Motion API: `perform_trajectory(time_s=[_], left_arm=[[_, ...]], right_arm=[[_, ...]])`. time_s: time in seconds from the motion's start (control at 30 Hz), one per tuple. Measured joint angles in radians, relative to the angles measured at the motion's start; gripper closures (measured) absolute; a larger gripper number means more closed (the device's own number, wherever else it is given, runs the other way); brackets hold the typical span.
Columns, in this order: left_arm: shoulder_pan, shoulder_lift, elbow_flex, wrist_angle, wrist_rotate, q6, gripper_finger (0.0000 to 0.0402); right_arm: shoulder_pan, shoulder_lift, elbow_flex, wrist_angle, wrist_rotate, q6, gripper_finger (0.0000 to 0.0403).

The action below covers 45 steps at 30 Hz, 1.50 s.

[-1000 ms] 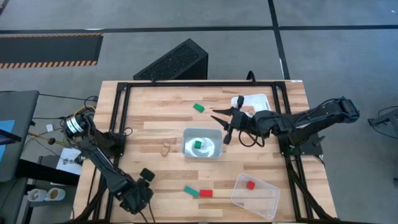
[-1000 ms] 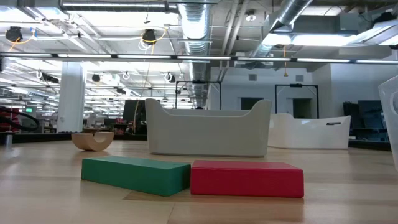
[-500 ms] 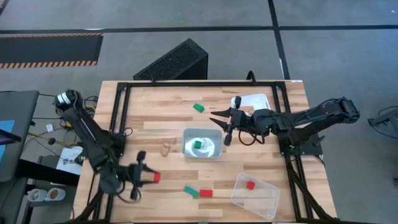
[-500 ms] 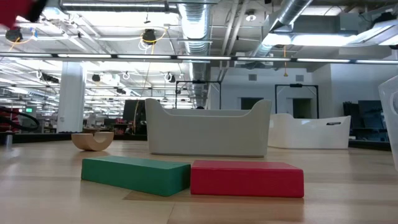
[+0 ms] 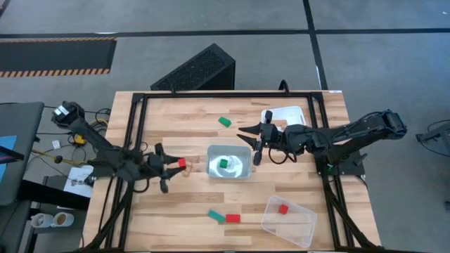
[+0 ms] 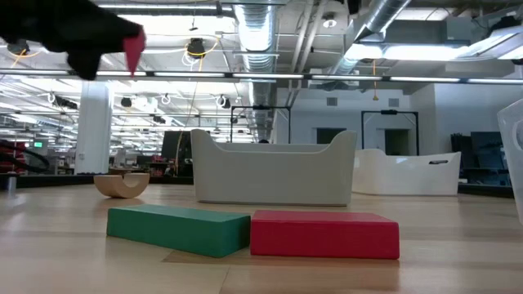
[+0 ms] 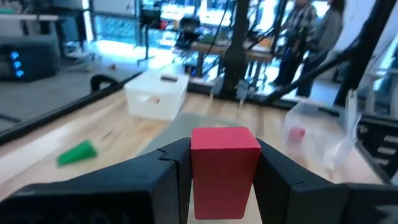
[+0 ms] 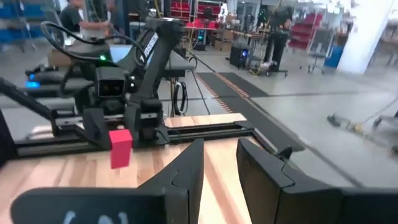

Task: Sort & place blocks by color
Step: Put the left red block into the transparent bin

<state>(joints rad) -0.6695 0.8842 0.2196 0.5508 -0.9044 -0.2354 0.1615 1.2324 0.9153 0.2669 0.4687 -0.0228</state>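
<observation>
Left gripper (image 5: 171,166) is up off the wooden table (image 5: 176,130), pinching a red block (image 5: 181,163) between its two dark fingers; the wrist view shows the block (image 7: 224,169) held upright and squarely, and in the low view it hangs high above the tabletop. It sits just beside the arch-shaped plain wood block (image 5: 187,169), which lies on the boards to the left of the silvery tray (image 5: 241,169).

Right gripper (image 5: 252,138) hovers near the far right corner of that tray, fingers spread a little with nothing between them. Its wrist camera looks across at the other arm and the red block (image 8: 120,147) it carries.

Blocks elsewhere:
- one green cube (image 5: 223,163) inside the silvery tray
- one green block (image 5: 224,121) loose on the table, toward the far edge
- a flat green block (image 5: 215,216) and a flat red block (image 5: 232,218) touching end to end near the front edge
- a small red block (image 5: 283,209) inside the clear tray (image 5: 302,228) at the front right corner

White tray (image 5: 295,112) sits at the far right, partly behind the right arm.
</observation>
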Motion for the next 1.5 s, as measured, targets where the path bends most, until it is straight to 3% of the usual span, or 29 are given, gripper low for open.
perform_trajectory(time_s=[0.13, 0.27, 0.5, 0.8, 1.1, 1.37, 1.5], left_arm=[[0.101, 0.030, -0.005, 0.187, 0.167, 0.121, 0.0306], [0.168, 0.095, -0.005, 0.296, 0.358, 0.131, 0.0306], [0.228, 0.244, 0.013, 0.516, 0.450, 0.188, 0.0306], [0.331, 0.470, 0.211, 0.541, 0.704, 0.227, 0.0306], [0.376, 0.816, 0.526, 0.544, 0.982, 0.239, 0.0306], [0.398, 1.094, 0.813, 0.566, 1.144, 0.233, 0.0306], [0.409, 1.209, 0.935, 0.566, 1.192, 0.189, 0.0306]], right_arm=[[-0.002, 0.000, -0.006, -0.046, 0.005, 0.088, 0.0285], [0.066, 0.000, -0.006, -0.039, 0.041, 0.101, 0.0285], [0.174, 0.000, -0.006, -0.114, 0.130, 0.142, 0.0285], [0.249, 0.000, -0.006, -0.222, 0.177, 0.266, 0.0285], [0.449, -0.060, -0.005, -0.238, 0.389, 0.252, 0.0285], [0.690, -0.093, -0.005, -0.260, 0.818, 0.199, 0.0285], [0.740, -0.082, -0.005, -0.268, 0.914, 0.199, 0.0285]])
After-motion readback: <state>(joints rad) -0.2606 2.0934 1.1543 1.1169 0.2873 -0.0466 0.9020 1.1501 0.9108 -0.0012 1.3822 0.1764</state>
